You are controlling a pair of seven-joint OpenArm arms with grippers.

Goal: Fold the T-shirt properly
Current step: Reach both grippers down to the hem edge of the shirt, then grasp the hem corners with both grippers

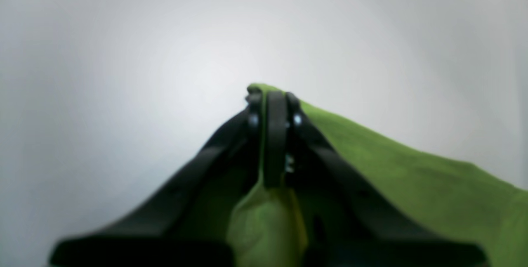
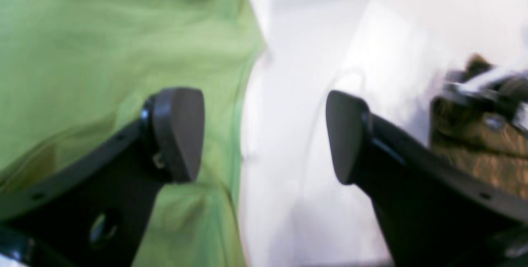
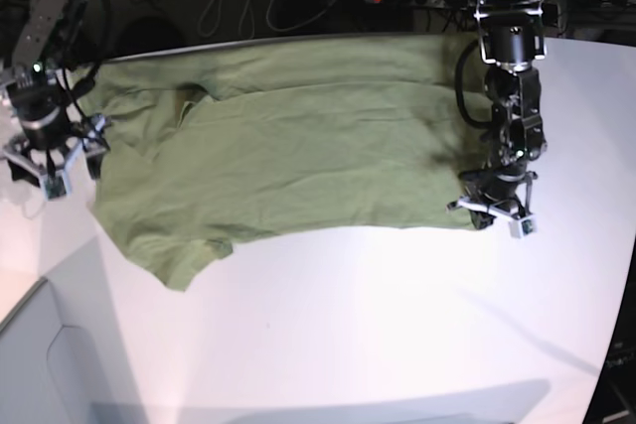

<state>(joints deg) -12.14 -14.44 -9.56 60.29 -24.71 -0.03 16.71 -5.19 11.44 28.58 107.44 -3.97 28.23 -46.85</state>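
Base view: left gripper (image 3: 494, 208) pinched T-shirt (image 3: 298, 146) hem thinly, could slip; right gripper (image 3: 52, 161) gaped wide, empty, risking lopsided fold.

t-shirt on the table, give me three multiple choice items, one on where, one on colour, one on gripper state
1. Where does the left gripper meet the T-shirt?
A. at a corner of its edge
B. in the middle of the chest
C. nowhere, it is well clear

2. What colour is the T-shirt?
A. navy blue
B. olive green
C. white

3. How do the jaws of the right gripper stand?
A. shut on the cloth
B. shut on nothing
C. open, with nothing between them

Answers:
1 A: in the left wrist view the jaws are pressed together on a green corner with bare table beyond, and the base view puts that gripper at the shirt's edge.
2 B: the cloth is green in all three views.
3 C: the right wrist view shows a wide gap between the pads, over the shirt's edge.
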